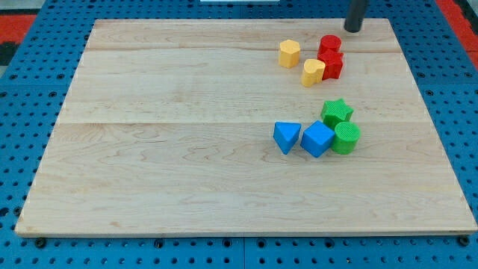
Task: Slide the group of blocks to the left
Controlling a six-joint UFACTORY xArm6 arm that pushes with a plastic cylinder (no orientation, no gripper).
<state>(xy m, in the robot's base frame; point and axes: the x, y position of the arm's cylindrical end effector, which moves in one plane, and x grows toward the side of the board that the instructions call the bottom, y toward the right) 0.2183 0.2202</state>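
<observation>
Nearest the view's bottom lies the wooden board [187, 149], the largest thing here, resting on a blue pegboard table [22, 246]; no writing or label can be read anywhere. Right of centre sit a blue cube [317, 139] touching a blue triangular block [287, 137], a green cylinder [346, 138] and a green star block [337, 113]. Nearer the top cluster a red cylinder [329, 45], a red block [331, 64], a yellow hexagonal block [290, 54] and another yellow block [313, 72]. My tip [352, 29], a plain rod without jaws and holding nothing, stands just above-right of the red cylinder.

Wooden board [187, 149] carries red, yellow, green, blue blocks.
</observation>
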